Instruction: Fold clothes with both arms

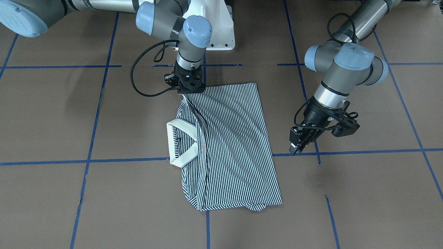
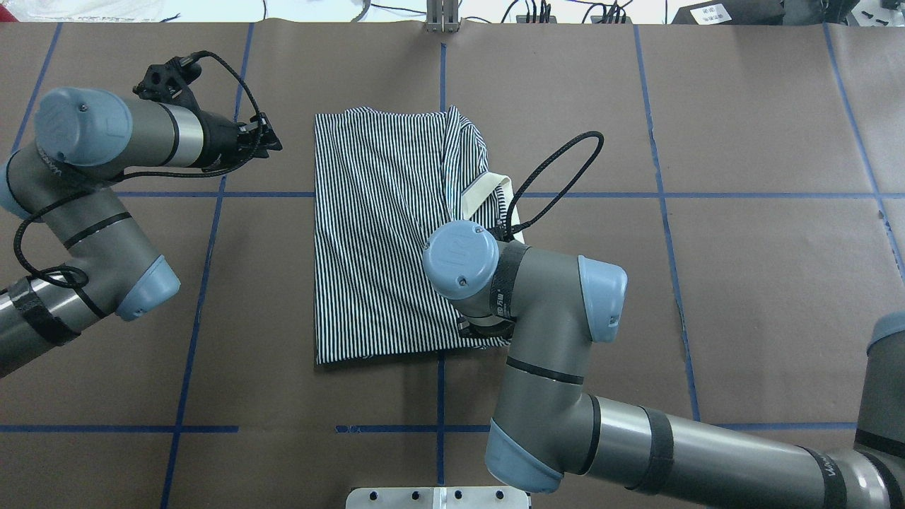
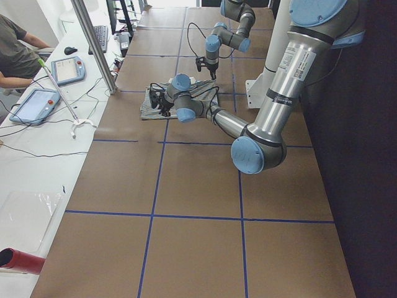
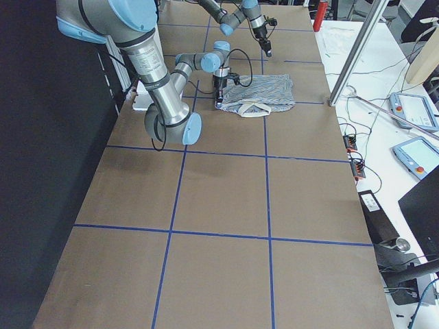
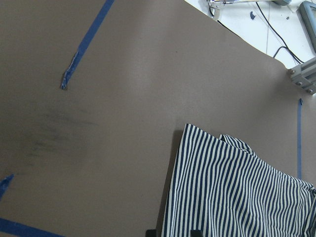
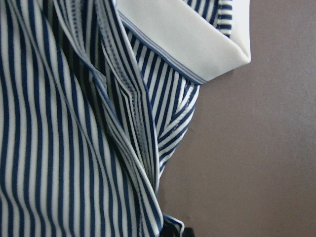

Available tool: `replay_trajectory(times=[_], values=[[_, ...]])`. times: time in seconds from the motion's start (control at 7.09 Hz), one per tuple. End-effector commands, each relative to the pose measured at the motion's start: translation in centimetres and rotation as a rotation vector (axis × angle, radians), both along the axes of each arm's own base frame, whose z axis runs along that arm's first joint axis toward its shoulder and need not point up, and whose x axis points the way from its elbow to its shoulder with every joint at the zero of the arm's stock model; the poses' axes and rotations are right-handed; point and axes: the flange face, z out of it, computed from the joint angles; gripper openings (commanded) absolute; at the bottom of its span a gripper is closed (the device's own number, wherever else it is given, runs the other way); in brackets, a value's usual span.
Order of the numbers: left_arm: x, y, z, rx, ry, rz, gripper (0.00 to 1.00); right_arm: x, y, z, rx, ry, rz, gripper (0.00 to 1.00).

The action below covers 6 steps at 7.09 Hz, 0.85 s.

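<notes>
**Item 1, shirt** (image 1: 235, 145): a navy-and-white striped polo is lying on the brown table (image 1: 363, 200) at the centre of the front-facing view. It is folded lengthwise into a rough rectangle, with wrinkles running along it. The cream collar (image 1: 181, 143) is sitting at the shirt's 9 o'clock edge.

**Item 2, right gripper** (image 1: 188, 90): it is pointing straight down over the shirt's 11 o'clock corner, the corner nearest the white base (image 1: 221, 31). Its fingers are pinching a bit of striped fabric, which is rising in a ridge from beside the collar up to them. Its wrist view is showing that folded edge running down to the dark fingertips, with bare table at 3 o'clock.

**Item 3, left gripper** (image 1: 295, 149): it is hanging at 3 o'clock of the shirt, apart from it, tilted with its tips toward the table. Its wrist view is showing two dark fingertips with a gap between them, gripping nothing.

**Item 4, tape lines** (image 1: 121, 160): blue strips are crossing the table in a grid, and one is passing under the shirt.
</notes>
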Motion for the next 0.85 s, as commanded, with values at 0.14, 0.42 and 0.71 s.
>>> replay_trajectory(times=[0.14,0.42,0.71], values=[[0.2,0.2,0.1,-0.001,0.000,0.004,0.36,0.4,0.3,1.0,-0.005,0.009,0.010,0.54],[0.3,0.2,0.0,0.000,0.001,0.006,0.36,1.6,-2.0,-0.9,0.013,-0.030,0.047,0.46],[0.4,0.3,0.0,-0.002,-0.001,0.008,0.36,1.0,-4.5,-3.5,0.038,-0.073,0.067,0.43]])
